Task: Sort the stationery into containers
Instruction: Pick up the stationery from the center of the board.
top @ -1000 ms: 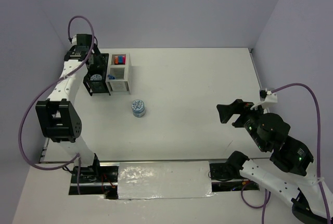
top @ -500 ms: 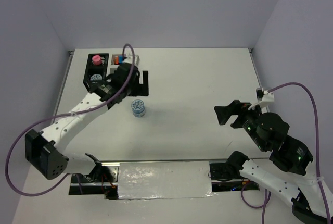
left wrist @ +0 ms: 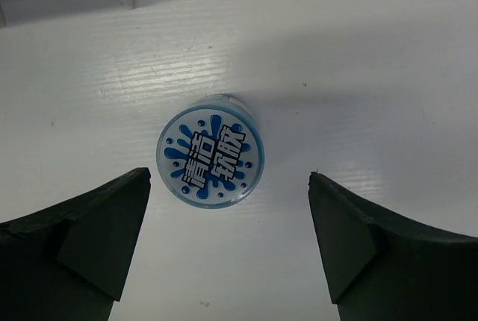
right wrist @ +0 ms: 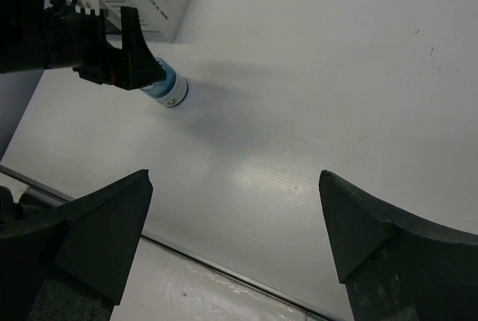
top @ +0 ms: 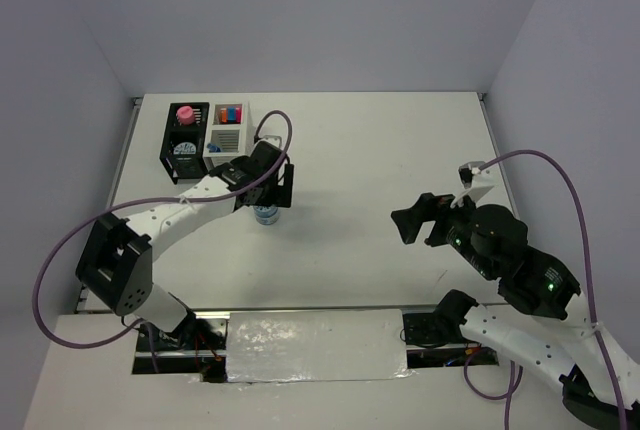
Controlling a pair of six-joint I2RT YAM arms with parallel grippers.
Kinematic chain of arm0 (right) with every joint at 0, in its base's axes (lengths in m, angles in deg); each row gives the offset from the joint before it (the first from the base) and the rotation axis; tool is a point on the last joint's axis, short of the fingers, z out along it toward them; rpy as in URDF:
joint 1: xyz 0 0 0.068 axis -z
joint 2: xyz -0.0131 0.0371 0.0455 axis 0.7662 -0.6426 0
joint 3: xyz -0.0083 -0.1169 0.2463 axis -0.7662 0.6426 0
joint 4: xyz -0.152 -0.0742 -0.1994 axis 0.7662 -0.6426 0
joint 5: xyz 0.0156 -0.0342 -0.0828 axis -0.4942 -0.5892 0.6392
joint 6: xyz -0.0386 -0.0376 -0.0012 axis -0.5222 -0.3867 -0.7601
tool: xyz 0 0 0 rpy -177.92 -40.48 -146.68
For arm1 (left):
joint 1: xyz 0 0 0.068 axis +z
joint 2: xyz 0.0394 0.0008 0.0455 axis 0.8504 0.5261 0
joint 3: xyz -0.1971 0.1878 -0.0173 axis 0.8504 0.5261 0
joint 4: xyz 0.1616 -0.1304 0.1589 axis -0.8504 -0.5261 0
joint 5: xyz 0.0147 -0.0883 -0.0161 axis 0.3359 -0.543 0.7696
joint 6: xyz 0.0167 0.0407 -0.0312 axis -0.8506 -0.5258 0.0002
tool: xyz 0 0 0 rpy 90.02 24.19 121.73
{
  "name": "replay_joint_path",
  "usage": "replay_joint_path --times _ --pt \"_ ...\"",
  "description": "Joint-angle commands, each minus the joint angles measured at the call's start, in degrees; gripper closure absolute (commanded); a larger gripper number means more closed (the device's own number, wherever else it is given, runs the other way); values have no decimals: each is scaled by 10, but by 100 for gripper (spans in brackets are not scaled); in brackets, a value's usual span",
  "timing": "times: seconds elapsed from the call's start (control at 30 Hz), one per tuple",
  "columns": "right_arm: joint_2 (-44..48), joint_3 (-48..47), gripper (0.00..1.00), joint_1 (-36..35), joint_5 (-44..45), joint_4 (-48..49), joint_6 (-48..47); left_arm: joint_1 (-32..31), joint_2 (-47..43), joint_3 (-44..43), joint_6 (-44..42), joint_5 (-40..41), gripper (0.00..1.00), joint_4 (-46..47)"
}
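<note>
A round tin (left wrist: 210,151) stands upright on the matte white table (top: 380,150). It is a squat cylinder, and its glossy lid is printed with blue splashes and dark-edged white characters. The left gripper (left wrist: 228,179) hangs directly over it, released. Its two blunt, wedge-shaped black fingers (left wrist: 89,239) are spread wide to either side of the tin and touch nothing.

Beyond the tin and to its left sit the two joined slatted boxes – the black box (top: 166,140) farther out, the white box (top: 227,138) nearer the tin. A pink-capped bottle (top: 185,114) and a second patterned tin (top: 184,151) sit in the black one. The coloured caps of the highlighters (top: 231,112) poke up from the white one.

Well apart from the tin, to its right, the right gripper (right wrist: 235,179) is held above bare tabletop with its dark jaws fully parted and nothing between them.
</note>
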Motion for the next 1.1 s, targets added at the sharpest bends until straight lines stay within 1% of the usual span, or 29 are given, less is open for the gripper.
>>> replay_joint_path --times 0.0,0.13,0.27,0.47,0.57,0.67,0.7,0.77,0.8,0.83,0.87,0.9,1.0,1.07 --pt "-6 3 0 0 -20 31 -14 7 25 -4 15 18 1 16" --pt "-3 4 0 0 -18 29 -16 15 34 5 18 10 1 23" --pt "-4 4 0 1 -24 32 -16 17 41 12 24 21 1 21" --pt "-9 8 0 0 -34 42 -17 20 50 34 24 11 1 42" --pt "-9 7 0 1 -33 41 -17 21 56 36 22 8 5 49" --pt "-10 5 0 1 -32 40 -17 21 57 36 21 2 15 56" --pt "-9 4 0 2 -31 39 -17 21 57 34 21 2 27 57" --pt "-9 4 0 1 -30 37 -18 22 52 32 21 6 42 54" --pt "-9 4 0 1 -29 37 -18 21 50 30 21 10 57 51" --pt "-8 4 0 1 -29 36 -19 22 46 24 24 14 64 45" --pt "-8 3 0 1 -28 35 -21 22 34 21 24 21 74 33" --pt "-8 2 0 1 -27 35 -20 22 26 18 24 27 88 26" --pt "-6 1 0 0 -25 34 -23 27 -14 -11 29 59 96 -19" --pt "-5 1 0 1 -24 35 -23 58 -42 -52 31 65 100 -50"
